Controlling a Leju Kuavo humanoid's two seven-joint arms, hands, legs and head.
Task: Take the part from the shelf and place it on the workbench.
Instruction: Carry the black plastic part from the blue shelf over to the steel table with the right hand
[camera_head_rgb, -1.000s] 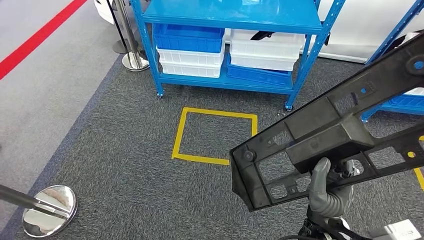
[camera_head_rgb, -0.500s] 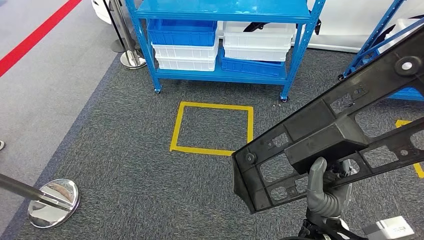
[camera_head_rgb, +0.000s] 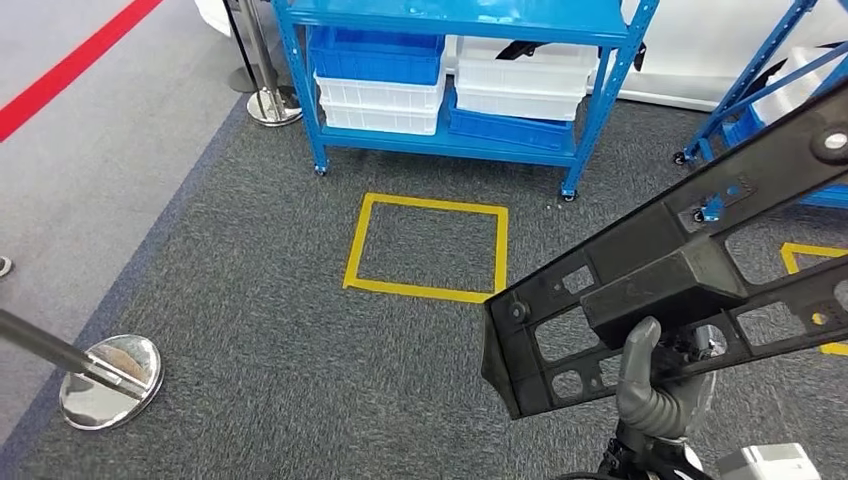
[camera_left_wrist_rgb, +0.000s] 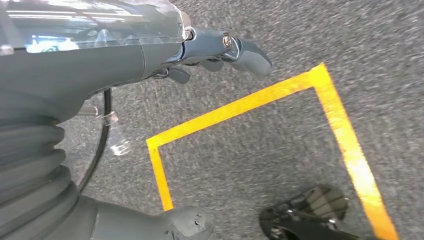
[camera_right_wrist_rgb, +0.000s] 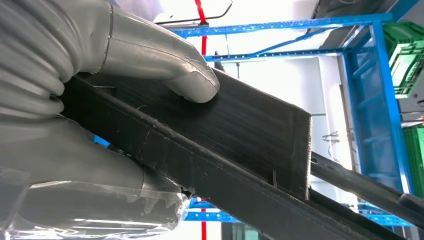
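Grey carpet (camera_head_rgb: 250, 330) under blue shelf (camera_head_rgb: 450, 20); right hand (camera_head_rgb: 655, 385) grips black part (camera_head_rgb: 680, 280).

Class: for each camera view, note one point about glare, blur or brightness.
Head view: sharp, with ceiling glare on the chrome stanchion base. Left wrist view: carpet smeared by motion blur. Right wrist view: background blown out white behind the black part.

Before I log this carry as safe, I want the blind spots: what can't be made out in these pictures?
- Black part: in the head view its far end runs off the right edge.
- Right hand: the part covers its fingers there; in the right wrist view only the thumb is plain.
- Left hand: blurred in the left wrist view.
- White bins: contents hidden by the blue shelf.
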